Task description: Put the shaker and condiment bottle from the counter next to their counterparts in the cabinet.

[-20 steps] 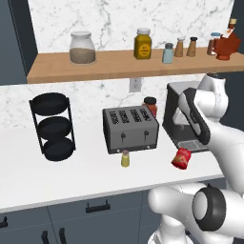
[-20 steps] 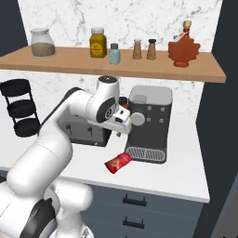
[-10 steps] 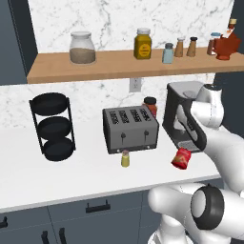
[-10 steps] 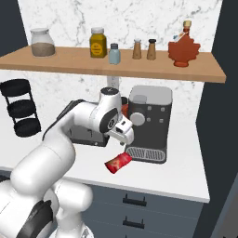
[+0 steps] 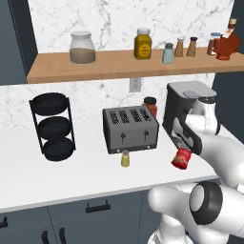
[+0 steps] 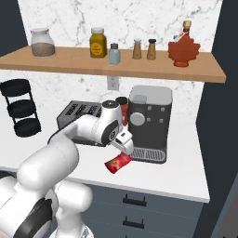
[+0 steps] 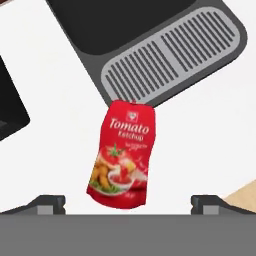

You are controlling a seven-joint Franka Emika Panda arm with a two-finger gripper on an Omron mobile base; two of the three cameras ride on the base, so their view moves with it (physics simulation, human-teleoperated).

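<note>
Two task things lie on the white surface (image 5: 57, 178). The condiment bottle (image 7: 122, 155), red with "Tomato Ketchup" printed on it, lies flat at the centre of the hand view, its top end touching the grey ribbed drip tray of the coffee machine (image 6: 148, 122). In the right base view the same bottle (image 6: 118, 163) lies at the middle of the frame, just in front of the machine's tray. The shaker (image 5: 125, 158), yellow-green with a tan cap, stands upright at the centre of the left base view, just in front of the toaster (image 5: 130, 129).

The gripper (image 7: 127, 200) hangs over the bottle; its fingers (image 7: 46, 203) sit at the bottom corners of the hand view, spread wide, with the bottle's lower end between them and neither tip touching it. In the right base view the hand sits just above the bottle.

On the wooden cabinet (image 5: 119, 64) shelf across the upper part of the left base view stand a glass jar (image 5: 82, 47), a yellow jar (image 5: 143, 44), the pale blue shaker (image 5: 167, 53), two brown shakers (image 5: 186, 46) and, at the far right, the dark red leaf-shaped bottle (image 6: 183, 46). A black three-tier rack (image 5: 55, 126) stands at the left, and a black-lidded red jar (image 5: 150, 105) stands behind the toaster.
</note>
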